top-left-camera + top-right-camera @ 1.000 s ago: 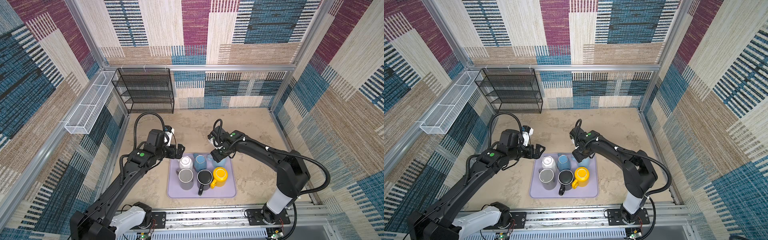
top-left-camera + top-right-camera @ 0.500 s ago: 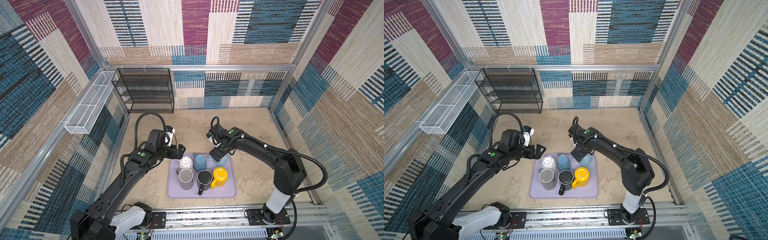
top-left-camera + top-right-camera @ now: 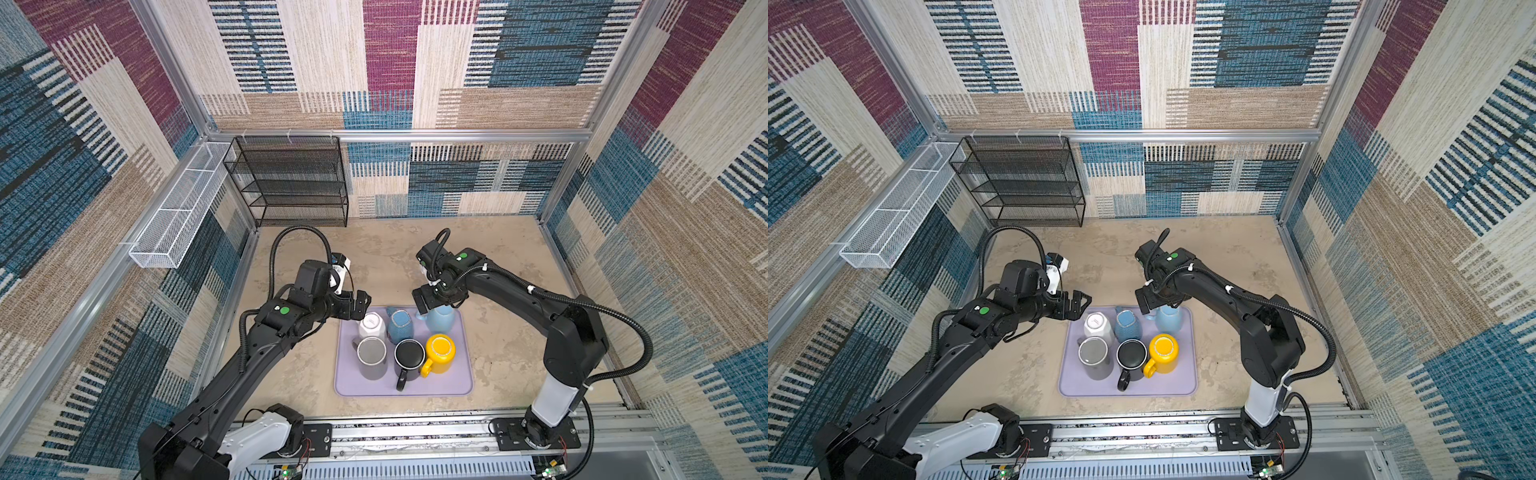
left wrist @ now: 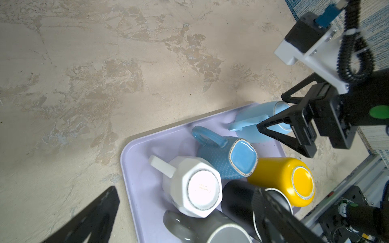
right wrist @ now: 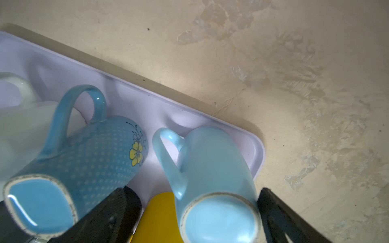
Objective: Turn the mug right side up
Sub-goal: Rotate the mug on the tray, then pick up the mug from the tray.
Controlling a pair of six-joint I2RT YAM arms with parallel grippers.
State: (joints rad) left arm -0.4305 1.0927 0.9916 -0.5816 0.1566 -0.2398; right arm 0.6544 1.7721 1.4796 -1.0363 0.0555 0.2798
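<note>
Nearest the rail, on the tray (image 3: 457,386), stand a grey mug (image 3: 371,353), a black mug (image 3: 409,355) and a yellow mug (image 3: 441,351). Behind them, bases up, sit a white mug (image 3: 371,325), a dotted mug (image 3: 400,324) and, in the far right corner, the pale mug (image 3: 442,320). The right gripper (image 5: 192,192) hangs over the pale mug, jaws wide astride its base, clamping nothing. The left gripper (image 3: 360,305) hovers by the far left corner, spread wide and empty. A rack (image 3: 291,183) lines the back wall.
</note>
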